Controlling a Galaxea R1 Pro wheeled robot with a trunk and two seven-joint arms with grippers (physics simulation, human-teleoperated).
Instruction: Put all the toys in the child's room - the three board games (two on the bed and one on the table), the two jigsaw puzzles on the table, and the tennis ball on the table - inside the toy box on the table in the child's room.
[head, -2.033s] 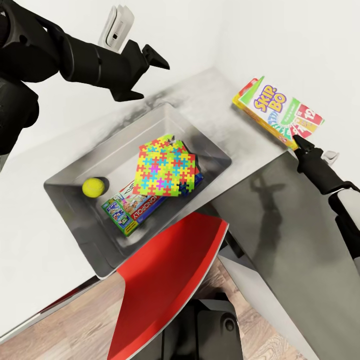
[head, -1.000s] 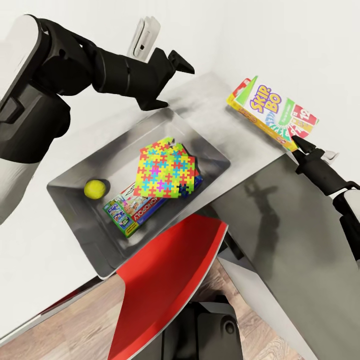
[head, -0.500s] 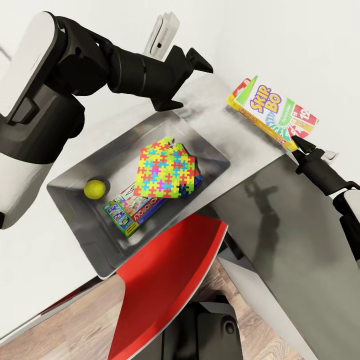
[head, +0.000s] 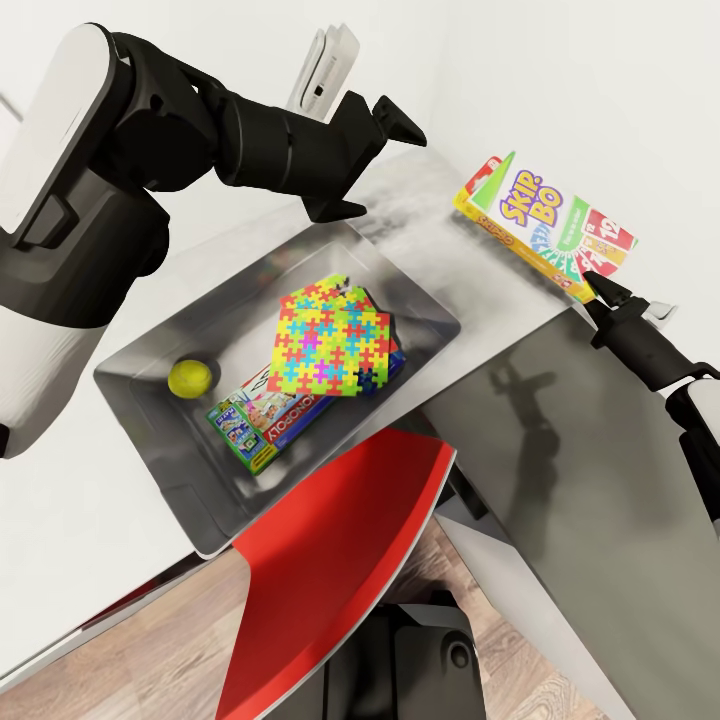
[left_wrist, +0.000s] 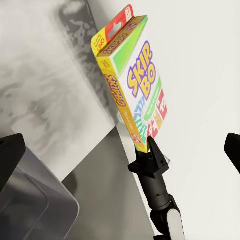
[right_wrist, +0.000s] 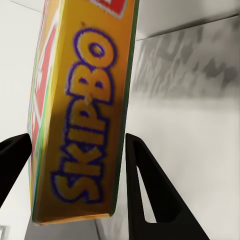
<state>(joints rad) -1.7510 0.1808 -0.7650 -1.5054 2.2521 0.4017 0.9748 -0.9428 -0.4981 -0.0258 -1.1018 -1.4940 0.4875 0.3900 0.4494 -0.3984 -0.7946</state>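
The right tool (head: 597, 281) pinches one near corner of the Skip-Bo game box (head: 545, 225), holding it in the air above the far right part of the tabletop (head: 480, 300), apart from the grey toy box (head: 420, 290) to its left. The right wrist view shows the carton's yellow edge (right_wrist: 82, 115) standing between the two dark fingers (right_wrist: 147, 190), closed on it. The left tool (head: 375, 150) hangs empty with its jaws spread wide above the far rim of the bin. Inside lie the tennis ball (head: 189, 377), the Monopoly box (head: 262, 424) and the bright jigsaw puzzles (head: 328, 340), stacked over a blue box of which only an edge shows (head: 392, 366). The Skip-Bo carton looks light and stiff, a thin glossy cardboard shell (likely to swing or slip when held by so small a corner); a firmer hold would sit midway along a long edge, across the narrow thickness. Judged from the layout, this is the last toy still outside the bin.
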